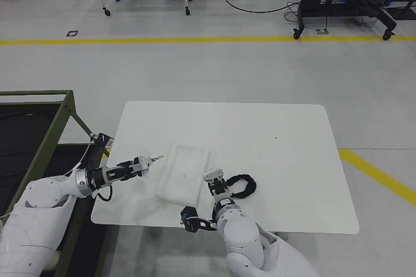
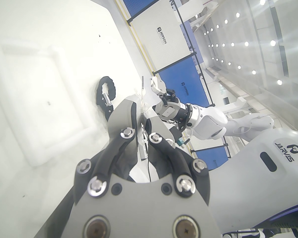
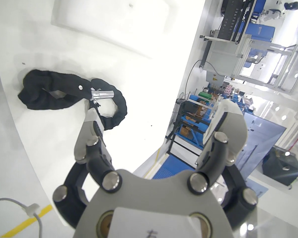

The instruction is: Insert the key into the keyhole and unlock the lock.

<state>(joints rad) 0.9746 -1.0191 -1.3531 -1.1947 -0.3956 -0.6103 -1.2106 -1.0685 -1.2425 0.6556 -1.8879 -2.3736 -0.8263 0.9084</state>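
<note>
The lock (image 1: 243, 185) is a black fabric-covered chain loop lying on the white table (image 1: 277, 138) near its front edge. Its silver cylinder end (image 3: 103, 94) lies across the black sleeve (image 3: 52, 92). My right gripper (image 1: 213, 175) hovers just left of the lock, and its fingers stand wide apart (image 3: 156, 112) with nothing between them; one fingertip is close to the chain. My left gripper (image 1: 144, 165) is over the table's left part, shut on the thin metal key (image 2: 142, 87). The key's blade points toward the lock (image 2: 106, 95) and the right gripper (image 2: 156, 85).
A shallow white tray (image 1: 184, 170) lies on the table between the two grippers. A dark green cart frame (image 1: 28, 118) stands beside the table's left edge. The table's far right and back are bare.
</note>
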